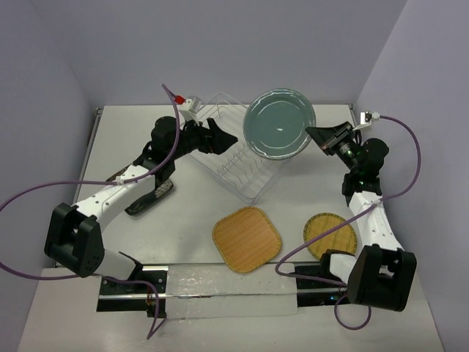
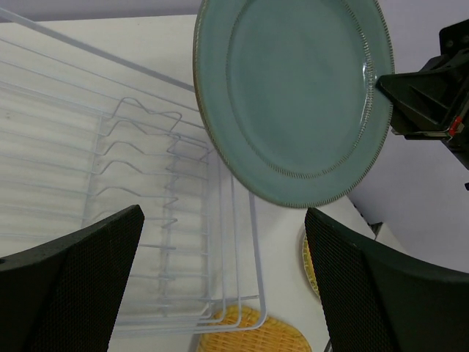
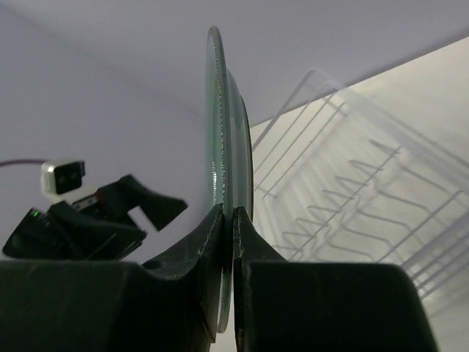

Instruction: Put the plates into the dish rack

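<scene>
Right claw (image 3: 227, 214) pinches grey-blue plate (image 3: 217, 110); overhead, seemingly above rack (image 1: 253, 183)

lab test cell (bare walls (image 1: 220, 44))

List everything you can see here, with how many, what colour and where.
grey-blue plate: one, grey-blue, held in the air over the rack's far right part
dish rack: one, white wire, mid-table, no plate in it
rounded-square woven plate: one, tan, flat on the table, near middle
round woven plate: one, tan, flat, near right, partly behind the right arm
black patterned plate: one, black, left side, mostly hidden under the left arm
table: one, white
left gripper: one, black, open, at the rack's left end
right gripper: one, black, shut on the grey-blue plate's rim
</scene>
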